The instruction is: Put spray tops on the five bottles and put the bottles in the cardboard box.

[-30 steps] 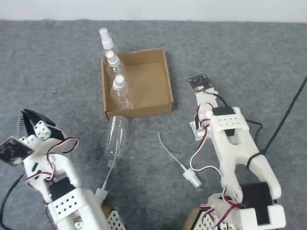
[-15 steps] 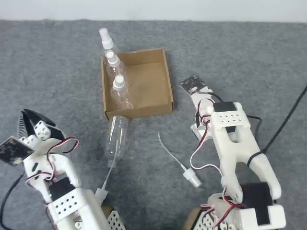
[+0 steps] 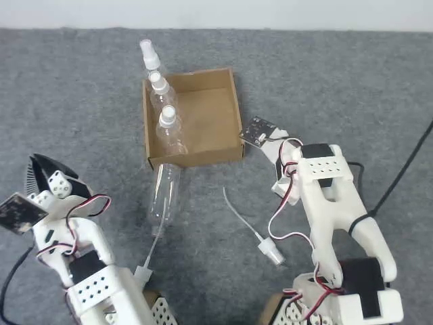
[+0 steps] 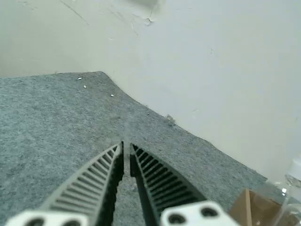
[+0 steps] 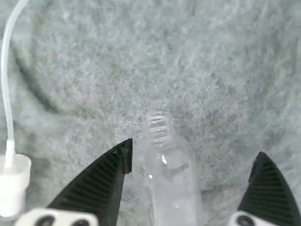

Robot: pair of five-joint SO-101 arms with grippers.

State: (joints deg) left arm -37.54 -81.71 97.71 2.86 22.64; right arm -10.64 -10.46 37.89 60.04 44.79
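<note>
The right gripper swings toward the cardboard box. It now sits just beside the box's near right corner.

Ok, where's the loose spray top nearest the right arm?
High view: the spray top lies on the grey carpet between the arms, close beside the right arm base, its thin tube running toward the cardboard box.

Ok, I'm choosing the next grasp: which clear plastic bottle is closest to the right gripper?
The uncapped clear bottle with the bare threaded neck, seen between the open right gripper's fingers. The other uncapped bottle lies by the cardboard box.
</note>
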